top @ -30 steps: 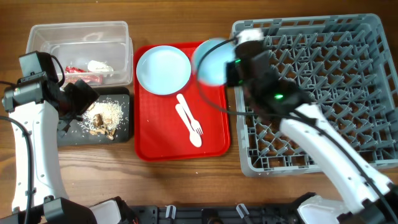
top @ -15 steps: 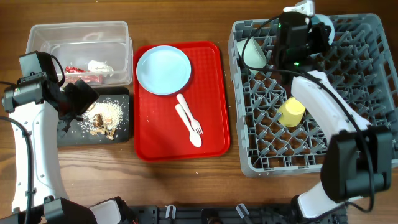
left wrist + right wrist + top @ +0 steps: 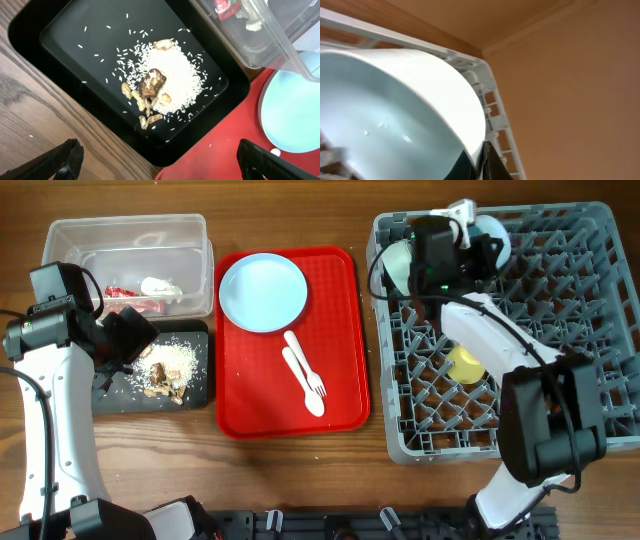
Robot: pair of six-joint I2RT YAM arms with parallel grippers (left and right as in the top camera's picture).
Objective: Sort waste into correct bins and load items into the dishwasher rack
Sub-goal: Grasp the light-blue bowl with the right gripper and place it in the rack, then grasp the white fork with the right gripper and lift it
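My right gripper (image 3: 470, 242) is at the back of the grey dishwasher rack (image 3: 560, 330), shut on the rim of the light blue bowl (image 3: 492, 232). In the right wrist view the bowl (image 3: 395, 110) fills the left half of the frame, pinched between my fingers (image 3: 486, 159). A mint green bowl (image 3: 400, 266) and a yellow cup (image 3: 465, 364) sit in the rack. The plate (image 3: 263, 292), fork (image 3: 303, 360) and spoon (image 3: 302, 383) lie on the red tray (image 3: 340, 395). My left gripper (image 3: 125, 340) (image 3: 160, 165) is open over the black tray (image 3: 65, 30) holding food scraps (image 3: 155, 85).
The clear tub (image 3: 125, 235) at the back left holds the red wrapper (image 3: 127, 293) and white tissue (image 3: 160, 285). Its corner shows in the left wrist view (image 3: 265, 35). The rack's white edge (image 3: 492, 100) is next to the held bowl.
My right arm swung the light blue bowl from above the red tray's edge into the back of the rack, then shifted it slightly left. The left arm has not moved.
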